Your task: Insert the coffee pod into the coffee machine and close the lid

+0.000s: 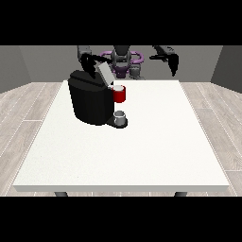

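A black coffee machine (89,100) stands on the white table (127,151) left of the middle. Its grey lid (105,72) is tilted up at the top, hinged toward the back. A red pod holder (119,94) sticks out at the machine's front right, with a pale top showing in it. A small grey cup (120,116) sits on the base below it. The hand at the view's left (87,63) hangs just behind the raised lid, close to its upper edge. The hand at the view's right (173,62) is raised above the table's far edge, fingers hanging down, holding nothing.
The robot's torso (122,60) with purple rings stands behind the far edge of the table. Wooden floor surrounds the table on all sides.
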Available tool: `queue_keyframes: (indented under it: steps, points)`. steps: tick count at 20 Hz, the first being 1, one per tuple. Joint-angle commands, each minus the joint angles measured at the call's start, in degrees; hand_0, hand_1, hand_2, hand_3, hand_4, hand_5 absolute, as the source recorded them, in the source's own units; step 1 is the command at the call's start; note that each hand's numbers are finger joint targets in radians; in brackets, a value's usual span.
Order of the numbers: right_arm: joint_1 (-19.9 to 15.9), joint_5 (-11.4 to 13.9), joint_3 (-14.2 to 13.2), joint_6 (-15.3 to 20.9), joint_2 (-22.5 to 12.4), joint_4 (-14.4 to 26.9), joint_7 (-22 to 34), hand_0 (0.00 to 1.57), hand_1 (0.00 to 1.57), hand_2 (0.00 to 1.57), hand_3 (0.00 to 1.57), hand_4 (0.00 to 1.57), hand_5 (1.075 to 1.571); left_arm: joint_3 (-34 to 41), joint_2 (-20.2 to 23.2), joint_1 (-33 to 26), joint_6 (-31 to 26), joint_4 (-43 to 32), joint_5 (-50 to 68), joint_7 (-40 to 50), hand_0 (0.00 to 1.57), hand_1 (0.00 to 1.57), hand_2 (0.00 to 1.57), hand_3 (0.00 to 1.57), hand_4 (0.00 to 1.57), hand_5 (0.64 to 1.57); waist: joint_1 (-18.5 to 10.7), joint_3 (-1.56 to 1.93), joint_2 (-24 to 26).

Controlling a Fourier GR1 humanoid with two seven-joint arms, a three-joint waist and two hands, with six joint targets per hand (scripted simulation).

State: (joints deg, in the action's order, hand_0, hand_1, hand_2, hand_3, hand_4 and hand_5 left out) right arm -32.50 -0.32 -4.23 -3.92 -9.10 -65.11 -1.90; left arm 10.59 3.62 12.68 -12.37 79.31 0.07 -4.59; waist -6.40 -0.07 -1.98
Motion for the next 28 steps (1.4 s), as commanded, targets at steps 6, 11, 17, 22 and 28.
queue_keyframes:
  steps: [6, 11, 17, 22, 28]
  points:
    - [-4.7, 1.1, -1.1, -1.7, -1.3, 6.2, -3.9, 0.0, 0.0, 0.0, 0.0, 0.0, 1.571, -1.5, 0.1, 2.4, 1.5, 0.8, 0.4, 0.3, 0.0, 0.0, 0.0, 0.0, 0.0, 1.571, -0.8, 0.08, -4.3]
    - [-8.0, 0.6, -2.2, -1.8, -2.2, 6.7, -3.1, 0.0, 0.0, 0.0, 0.0, 0.0, 1.571, 1.1, 3.5, 3.5, -0.2, -0.5, 2.4, 0.2, 0.0, 0.0, 0.0, 0.0, 0.0, 1.571, -1.2, 0.07, -5.1]
    - [-9.3, 4.9, 3.4, 2.1, 3.9, 5.2, -0.6, 0.0, 0.0, 0.0, 0.0, 0.18, 1.571, 2.7, 4.3, 5.5, 2.0, -4.8, 2.3, -0.7, 0.0, 0.0, 0.0, 0.0, 0.19, 1.571, 1.1, 0.05, -3.5]
    - [-10.3, 5.7, 3.0, -0.6, 1.8, 7.7, -2.4, 0.0, 0.0, 0.0, 0.0, 0.0, 1.571, 1.0, 3.8, 3.0, 1.5, -3.0, 2.5, -1.0, 0.0, 0.0, 0.0, 0.0, 0.14, 1.571, -0.4, 0.07, -2.9]
    - [-13.6, 8.8, 3.6, 1.6, 2.2, 9.3, -2.4, 0.0, 0.0, 0.0, 0.0, 0.12, 1.571, -0.7, 4.5, 2.7, -1.1, -1.5, 2.8, -2.6, 0.0, 0.0, 0.0, 0.0, 0.0, 1.571, -1.9, 0.07, -2.9]
